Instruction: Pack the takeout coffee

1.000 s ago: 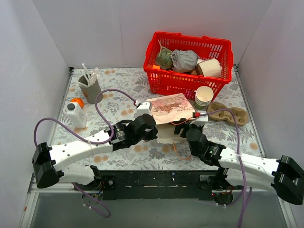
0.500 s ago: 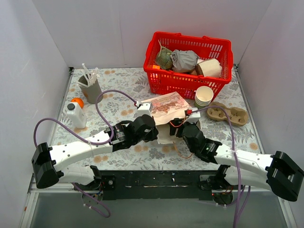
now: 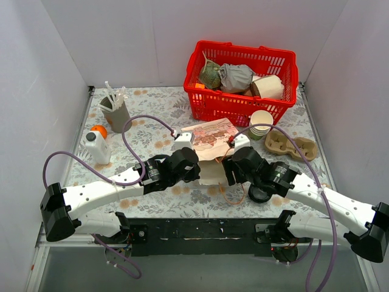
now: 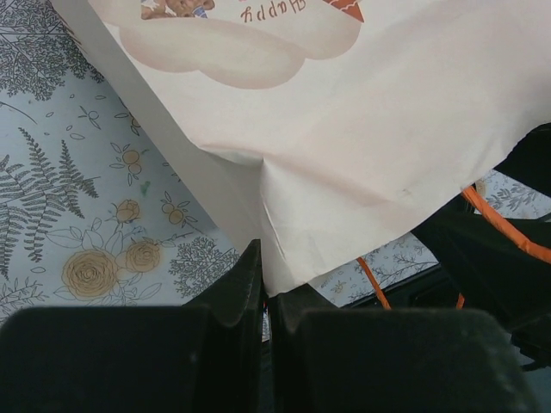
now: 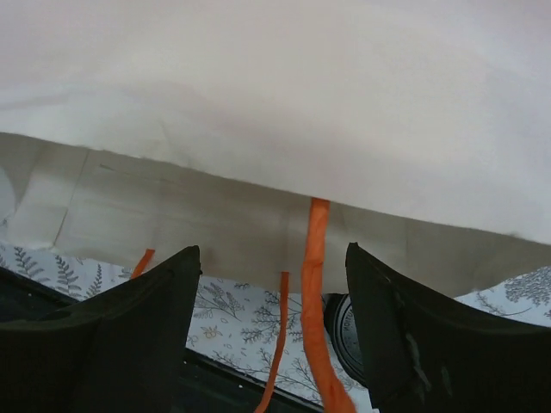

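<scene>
Lid, dark and partly hidden, lies right of the paper bag. Left gripper is clenched on the bag's near edge. Right gripper gapes, unladen, at its mouth. Advice: keep that edge taut and spread the mouth wide first.

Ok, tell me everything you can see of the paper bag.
The bag is cream paper, creased, with a pink-and-brown print on its upper face and orange handles at its near edge. It lies over the floral table, in front of the red basket. The shut left gripper pinches its near corner; the open right gripper straddles one hanging handle.
</scene>
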Robot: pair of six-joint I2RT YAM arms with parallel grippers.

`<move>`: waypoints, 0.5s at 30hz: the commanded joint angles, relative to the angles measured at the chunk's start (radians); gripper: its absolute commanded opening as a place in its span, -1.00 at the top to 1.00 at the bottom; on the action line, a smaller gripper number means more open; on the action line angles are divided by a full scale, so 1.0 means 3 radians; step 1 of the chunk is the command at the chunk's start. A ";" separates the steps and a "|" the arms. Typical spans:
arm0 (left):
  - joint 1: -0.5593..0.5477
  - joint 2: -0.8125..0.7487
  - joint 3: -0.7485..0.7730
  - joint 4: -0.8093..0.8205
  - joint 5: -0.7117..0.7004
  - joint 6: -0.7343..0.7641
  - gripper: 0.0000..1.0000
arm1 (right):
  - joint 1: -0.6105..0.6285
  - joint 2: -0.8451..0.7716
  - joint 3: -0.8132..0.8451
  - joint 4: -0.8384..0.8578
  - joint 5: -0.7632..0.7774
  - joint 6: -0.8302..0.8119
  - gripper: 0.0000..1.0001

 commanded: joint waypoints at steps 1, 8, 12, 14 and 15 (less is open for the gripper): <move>-0.0022 -0.0050 0.0020 -0.0034 0.0076 0.0195 1.00 | -0.0087 0.0182 0.0721 -0.0535 -0.0389 -0.0683 -0.51; -0.0021 0.0043 -0.0037 -0.0029 0.0087 0.0318 1.00 | -0.0276 0.0673 0.1479 -0.1077 -0.1009 -0.1043 -0.45; -0.0016 -0.0013 -0.0083 0.0022 0.0128 0.0359 1.00 | -0.0337 0.0689 0.1664 -0.1200 -0.1060 -0.1191 -0.44; -0.0016 -0.0059 -0.0098 0.0012 0.0092 0.0354 1.00 | -0.0342 0.0572 0.1654 -0.1210 -0.1116 -0.1263 -0.44; -0.0016 -0.0075 -0.0093 0.0012 0.0087 0.0344 1.00 | -0.0342 0.0510 0.1618 -0.1205 -0.1263 -0.1319 -0.45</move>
